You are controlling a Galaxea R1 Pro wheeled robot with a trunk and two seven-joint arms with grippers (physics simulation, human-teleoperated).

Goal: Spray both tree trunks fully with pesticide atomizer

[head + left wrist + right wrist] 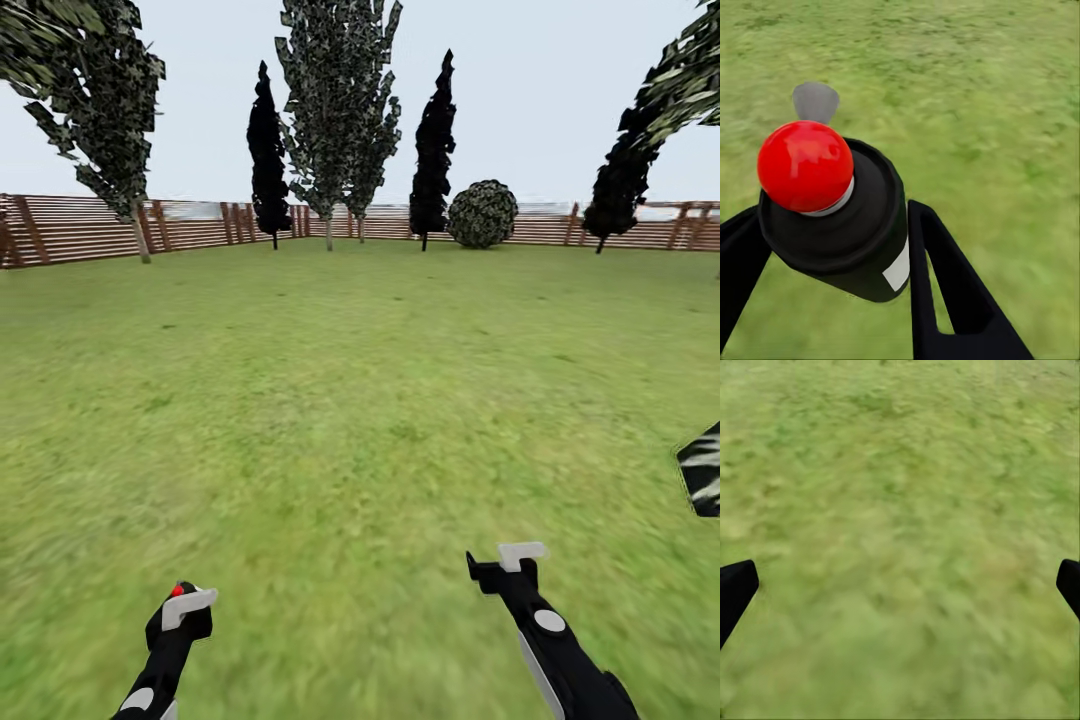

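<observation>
The pesticide atomizer [866, 232] is a black can with a round red top [805, 165] and a white label. My left gripper [832, 221] is shut on its body, with one black finger on each side. In the head view the atomizer's red tip [177, 590] peeks out of the left gripper [185, 608], low over the lawn. My right gripper [505, 562] is open with nothing between its fingers, and only grass lies under it [904, 585]. Far off by the fence stand tall leafy trees with slim pale trunks, one on the left [140, 238] and one in the middle [328, 236].
A brown slat fence [70, 228] rings the far side of the lawn. Dark narrow cypress-like trees [267, 150] and a round bush [482, 213] stand along it. A dark patterned object [703, 480] juts in at the right edge. Open grass stretches ahead.
</observation>
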